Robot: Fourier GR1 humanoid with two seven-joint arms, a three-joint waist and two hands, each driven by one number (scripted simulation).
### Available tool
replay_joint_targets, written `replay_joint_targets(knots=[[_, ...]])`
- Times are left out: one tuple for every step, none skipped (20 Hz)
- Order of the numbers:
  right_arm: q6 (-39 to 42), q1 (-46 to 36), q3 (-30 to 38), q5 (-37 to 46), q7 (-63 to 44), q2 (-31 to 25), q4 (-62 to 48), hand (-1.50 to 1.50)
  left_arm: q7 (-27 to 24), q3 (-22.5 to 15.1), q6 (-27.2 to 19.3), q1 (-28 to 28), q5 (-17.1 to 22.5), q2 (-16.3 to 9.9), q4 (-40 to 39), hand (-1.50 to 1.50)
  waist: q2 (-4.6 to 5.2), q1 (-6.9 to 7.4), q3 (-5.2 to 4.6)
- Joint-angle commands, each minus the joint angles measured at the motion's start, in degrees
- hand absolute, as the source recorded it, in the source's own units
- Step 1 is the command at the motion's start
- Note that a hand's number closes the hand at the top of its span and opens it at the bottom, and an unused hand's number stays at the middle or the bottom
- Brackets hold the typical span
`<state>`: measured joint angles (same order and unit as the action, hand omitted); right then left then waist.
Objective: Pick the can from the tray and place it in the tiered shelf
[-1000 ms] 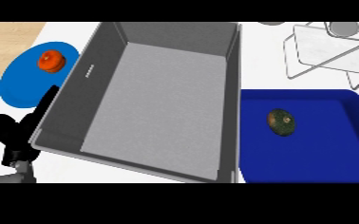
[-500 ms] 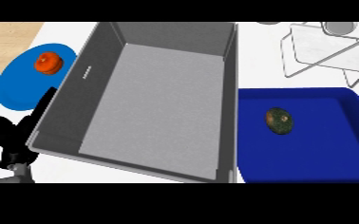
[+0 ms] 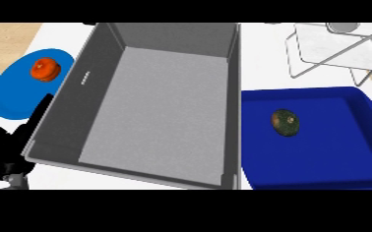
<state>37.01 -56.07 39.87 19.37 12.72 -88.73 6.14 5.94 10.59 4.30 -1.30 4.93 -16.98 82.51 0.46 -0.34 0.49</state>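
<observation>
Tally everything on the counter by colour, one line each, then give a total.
Blue: 2, the round blue plate and the square blue tray
Grey: 1, the large grey open bin
Orange-red: 1, the small fruit
Dark green: 1, the can
White wire: 1, the tiered shelf
Total: 6

The left hand [image 3: 16, 147] shows at the view's lower left edge, fingers up, one finger reaching to the outer left wall of a large bin [image 3: 163, 44]. The bin lies directly to the right of the hand and fills the middle of the counter. Beyond the hand, further from the robot, a plate [image 3: 22, 86] lies just left of the bin, and a small round item [image 3: 45, 69] sits on its far part. Far to the hand's right, past the bin, a tray [image 3: 327, 152] lies against the bin's right wall, with the can [image 3: 286, 123] lying in it. Beyond the tray, at the far right, stands the tiered shelf [image 3: 327, 49].
</observation>
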Motion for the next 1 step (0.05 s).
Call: replay_joint_targets(knots=[[4.0,2.8,1.6,-1.3,1.3,-5.4,-0.9,-1.50,0.0,-0.4,-0.3,0.3,-0.3,0.3,1.2,0.00,-0.09,-0.13,0.07]])
